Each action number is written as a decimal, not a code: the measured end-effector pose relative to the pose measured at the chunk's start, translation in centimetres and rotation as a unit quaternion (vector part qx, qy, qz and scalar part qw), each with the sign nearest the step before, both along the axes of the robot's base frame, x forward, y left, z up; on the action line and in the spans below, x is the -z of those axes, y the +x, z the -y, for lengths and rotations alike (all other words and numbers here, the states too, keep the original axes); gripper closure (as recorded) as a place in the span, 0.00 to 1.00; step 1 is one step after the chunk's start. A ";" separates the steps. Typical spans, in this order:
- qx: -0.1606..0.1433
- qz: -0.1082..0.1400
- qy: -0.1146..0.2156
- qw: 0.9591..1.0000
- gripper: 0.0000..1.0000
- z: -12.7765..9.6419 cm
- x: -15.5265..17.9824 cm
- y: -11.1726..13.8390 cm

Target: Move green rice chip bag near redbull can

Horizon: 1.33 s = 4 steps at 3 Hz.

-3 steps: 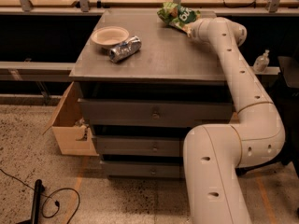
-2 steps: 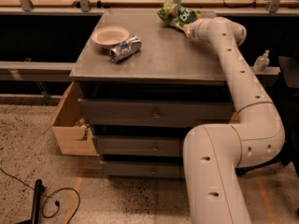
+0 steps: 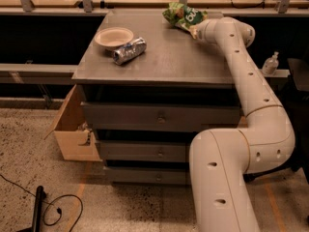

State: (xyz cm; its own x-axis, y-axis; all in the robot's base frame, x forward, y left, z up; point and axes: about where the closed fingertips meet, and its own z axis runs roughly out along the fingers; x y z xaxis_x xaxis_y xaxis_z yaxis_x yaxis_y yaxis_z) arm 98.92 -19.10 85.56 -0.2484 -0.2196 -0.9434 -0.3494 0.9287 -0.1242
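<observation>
Gripper [image 3: 192, 30] at the far right corner of the grey cabinet top [image 3: 164, 64], its tip right up against the near-right side of the green rice chip bag [image 3: 182, 15]. Whether it is set wide, narrow or closed on the bag cannot be told, because the tip is hidden where it meets the foil. The bag lies crumpled along the far edge of the top, right of the middle, with its white print facing up. The white arm [image 3: 251, 81] rises from the floor at the cabinet's front right, bends out past the right edge and reaches back over the far right corner to the bag.

The redbull can [image 3: 129, 50] lies on its side toward the left edge, roughly midway between the front and far edges and well apart from the bag. Just behind it, toward the far left corner, a cream-white bowl [image 3: 114, 36] sits upright; whether the two touch cannot be told.

Grey drawers [image 3: 159, 116] fill the cabinet front. An open tan box [image 3: 72, 124] stands at the cabinet's left side. A black cable [image 3: 63, 209] loops on the speckled floor. A small bottle [image 3: 271, 63] stands on a ledge right of the arm.
</observation>
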 end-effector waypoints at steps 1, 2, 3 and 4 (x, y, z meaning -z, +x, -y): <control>0.014 0.000 0.016 1.000 0.62 0.6 -0.2 0.2; 0.025 -0.002 0.032 0.999 0.39 1.1 -0.2 0.2; 0.031 -0.009 0.041 0.999 0.15 1.3 0.0 0.2; 0.033 -0.018 0.046 0.998 0.00 1.2 0.4 0.1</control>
State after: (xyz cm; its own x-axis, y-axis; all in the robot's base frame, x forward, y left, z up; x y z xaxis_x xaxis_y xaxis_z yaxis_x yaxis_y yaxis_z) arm 99.04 -20.34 85.17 -0.2931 -0.1140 -0.9493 -0.2894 0.9569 -0.0256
